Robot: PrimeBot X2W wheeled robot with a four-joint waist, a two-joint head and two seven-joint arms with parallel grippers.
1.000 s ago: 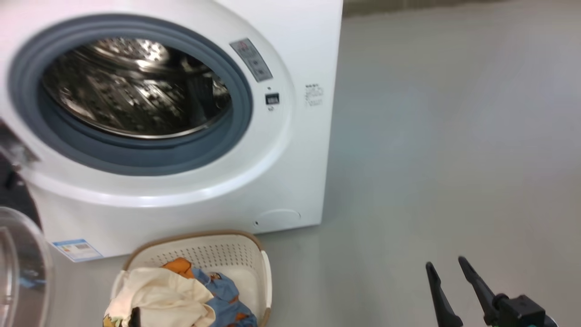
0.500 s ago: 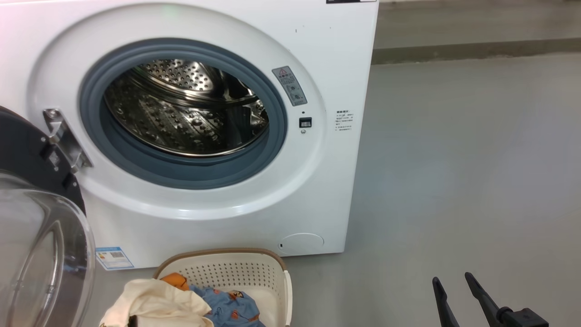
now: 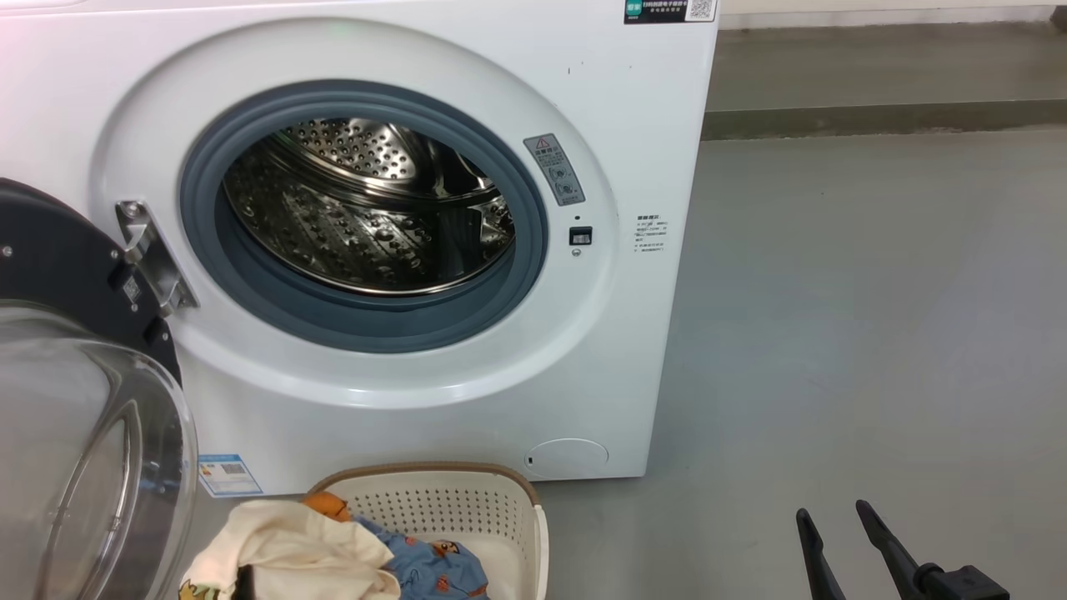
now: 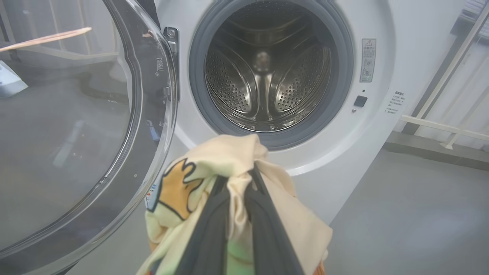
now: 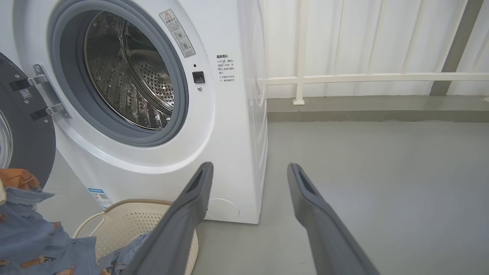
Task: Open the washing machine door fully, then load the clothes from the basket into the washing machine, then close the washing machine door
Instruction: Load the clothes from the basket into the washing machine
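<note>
The washing machine [image 3: 467, 392] stands with its door [image 3: 75, 450] swung open to the left, glass bowl toward me, and the steel drum [image 3: 367, 208] bare. In front of it the basket [image 3: 450, 500] holds blue printed fabric, a cream garment lifted above it. My left gripper [image 4: 237, 179] is shut on the cream garment [image 4: 214, 160], bunched around its fingers in front of the drum opening [image 4: 267, 72]. Blue fabric [image 5: 34, 236] hangs up from the basket [image 5: 130, 221]. My right gripper [image 3: 832, 510] hangs open over the floor to the right, nothing between its fingers [image 5: 249, 168].
A raised kerb [image 3: 875, 117] and a white railing [image 5: 344, 78] run along the wall right of the machine. Grey floor [image 3: 834, 333] stretches to the right. The open door's black rim [image 3: 58, 258] and hinge [image 3: 150, 258] stand out at the left.
The head camera has turned, bringing more of the machine front, hinge and door into view. The clothes bundle now sits further left against the basket. My right gripper stays open.
</note>
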